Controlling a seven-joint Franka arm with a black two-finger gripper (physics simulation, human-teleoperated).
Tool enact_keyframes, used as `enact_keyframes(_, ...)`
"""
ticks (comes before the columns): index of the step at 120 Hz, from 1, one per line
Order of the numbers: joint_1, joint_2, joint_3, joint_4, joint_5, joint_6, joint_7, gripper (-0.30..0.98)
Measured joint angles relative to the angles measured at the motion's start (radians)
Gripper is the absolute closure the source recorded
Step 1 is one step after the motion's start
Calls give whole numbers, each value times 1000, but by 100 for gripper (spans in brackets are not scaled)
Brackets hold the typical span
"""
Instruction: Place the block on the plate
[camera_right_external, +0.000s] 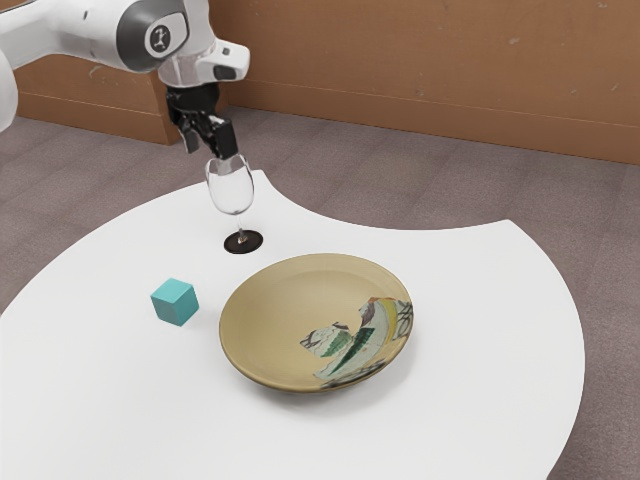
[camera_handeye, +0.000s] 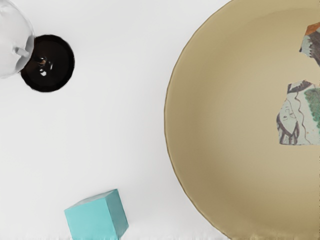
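Observation:
My gripper (camera_right_external: 208, 143) is up in the exterior view's upper left, above the table and apart from the block, its two black fingers spread with nothing between them. The teal block (camera_right_external: 175, 302) rests on the white table, to the exterior view's left of the plate and not touching it. In the wrist view the block (camera_handeye: 94, 218) shows near the lower edge, partly cut off. The tan plate (camera_right_external: 275, 310) has a painted pattern on one side and bears nothing. In the wrist view the plate (camera_handeye: 225, 120) is partly cut off too.
A wine glass (camera_right_external: 231, 187) with a dark base stands upright on the round white table (camera_right_external: 480, 330), just below the gripper in the exterior view and beyond the block. The same glass (camera_handeye: 48, 63) is in the wrist view. The table's edge curves inward behind the plate.

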Motion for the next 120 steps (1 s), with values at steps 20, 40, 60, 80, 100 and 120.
enact_keyframes(20, 0, 0, 0, -1, -1, -26, 22, 0)
enact_keyframes(40, 23, 25, 15, -94, -6, -18, 34, 0)
enact_keyframes(60, 77, 78, 21, -250, -22, 29, 20, 0)
enact_keyframes(80, 138, 75, 21, -395, -57, 116, -23, 0)
enact_keyframes(100, 202, 103, 21, -455, -73, 220, -60, 0)
enact_keyframes(120, 241, 171, 27, -448, -56, 343, -87, 0)
